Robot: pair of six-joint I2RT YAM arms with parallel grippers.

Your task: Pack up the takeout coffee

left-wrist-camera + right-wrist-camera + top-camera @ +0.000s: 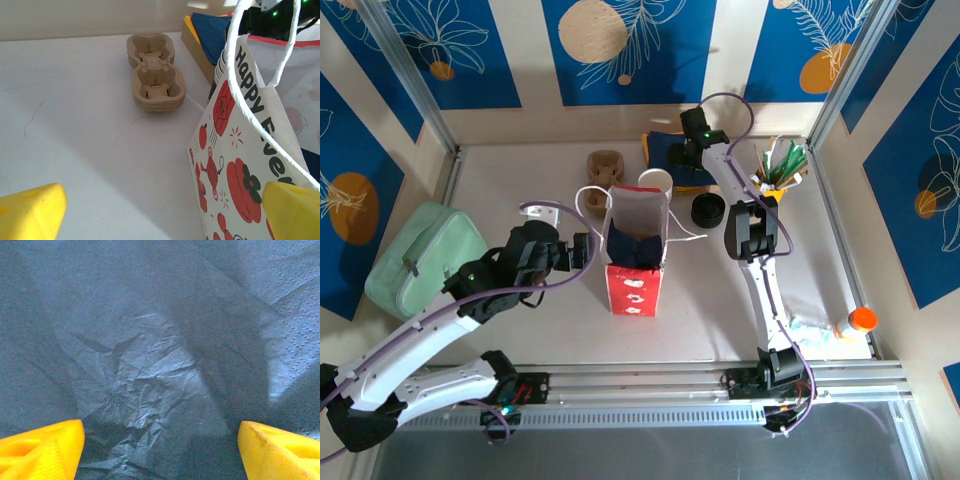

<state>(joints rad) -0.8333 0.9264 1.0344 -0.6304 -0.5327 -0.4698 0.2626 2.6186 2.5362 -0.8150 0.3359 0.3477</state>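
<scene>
The takeout coffee (707, 210) stands right of the bag, its round black lid facing up and its sides hidden. The red-and-white paper bag (632, 262) stands open at the table's middle with dark blue paper inside. My left gripper (587, 250) hovers open at the bag's left side; the left wrist view has the printed bag (245, 165) by the right fingertip (292, 210), nothing held between the fingers of my left gripper (162, 215). My right gripper (688, 152) is at the back, open just above crumpled blue napkins (150, 370), the right gripper (160, 450) holding nothing.
A cardboard cup carrier (605, 165) (152, 70) lies behind the bag. A white-topped cup stack (655, 182) stands beside the napkin box (672, 150). A yellow cup of sticks and straws (780, 178) is at back right, a green pouch (425, 255) at left, an orange-capped bottle (855, 322) at right.
</scene>
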